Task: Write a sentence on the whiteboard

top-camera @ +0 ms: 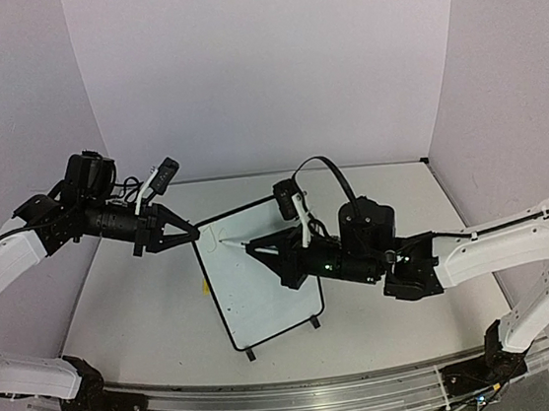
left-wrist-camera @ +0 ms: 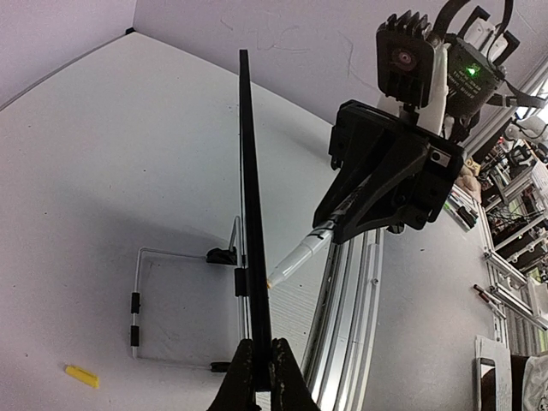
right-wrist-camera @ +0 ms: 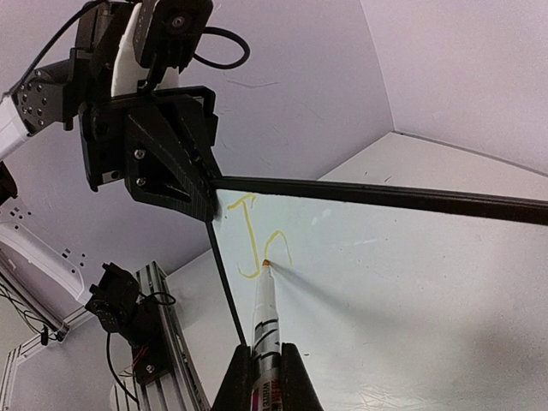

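The whiteboard (top-camera: 264, 286) stands upright on the table, white with a thin black frame. My left gripper (top-camera: 190, 233) is shut on its top left corner; in the left wrist view the jaws (left-wrist-camera: 261, 370) pinch the board's black edge (left-wrist-camera: 249, 171). My right gripper (top-camera: 256, 248) is shut on a yellow-and-white marker (right-wrist-camera: 268, 312), whose tip touches the board face (right-wrist-camera: 394, 282). The sentence (right-wrist-camera: 257, 240) shows as a yellow "J" and a partly drawn second letter, with the tip at that letter's left stroke. The marker (left-wrist-camera: 295, 261) meets the board from the right.
A yellow marker cap (left-wrist-camera: 82, 376) lies on the table behind the board, next to the board's wire stand (left-wrist-camera: 137, 300). An aluminium rail (top-camera: 277, 399) runs along the table's near edge. Purple walls close off the back and sides.
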Controlling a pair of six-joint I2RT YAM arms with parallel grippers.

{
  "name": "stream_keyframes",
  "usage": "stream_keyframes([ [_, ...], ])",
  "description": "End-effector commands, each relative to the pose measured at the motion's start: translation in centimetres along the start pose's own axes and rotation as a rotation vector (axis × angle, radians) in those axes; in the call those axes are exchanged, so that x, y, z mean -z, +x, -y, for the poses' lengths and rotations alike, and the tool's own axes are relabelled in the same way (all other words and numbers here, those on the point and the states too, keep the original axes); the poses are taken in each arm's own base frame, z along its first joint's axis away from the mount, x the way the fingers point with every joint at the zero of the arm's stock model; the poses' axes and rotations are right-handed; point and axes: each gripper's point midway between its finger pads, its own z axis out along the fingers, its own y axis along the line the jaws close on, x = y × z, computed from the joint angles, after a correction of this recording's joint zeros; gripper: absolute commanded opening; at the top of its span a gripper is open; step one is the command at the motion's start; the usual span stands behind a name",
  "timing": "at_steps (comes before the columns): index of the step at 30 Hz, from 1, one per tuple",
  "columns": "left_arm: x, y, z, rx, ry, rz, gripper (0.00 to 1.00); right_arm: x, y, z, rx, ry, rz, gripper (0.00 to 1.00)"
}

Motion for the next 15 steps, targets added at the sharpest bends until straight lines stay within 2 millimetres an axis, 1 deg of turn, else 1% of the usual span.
stream_keyframes([
  [1, 0.4, -0.7, 1.1, -0.036, 0.038, 0.029, 0.0, 0.6, -0.4, 0.3, -0.015, 0.023, 0.015, 0.0],
  [12, 0.3, -0.6, 1.1, -0.034, 0.037, 0.027, 0.0, 1.1, -2.0, 0.1, 0.018, 0.034, 0.048, 0.0],
  [15, 0.3, -0.7, 1.1, -0.034, 0.038, 0.028, 0.0, 1.4, -2.4, 0.5, 0.021, 0.062, 0.06, 0.0],
])
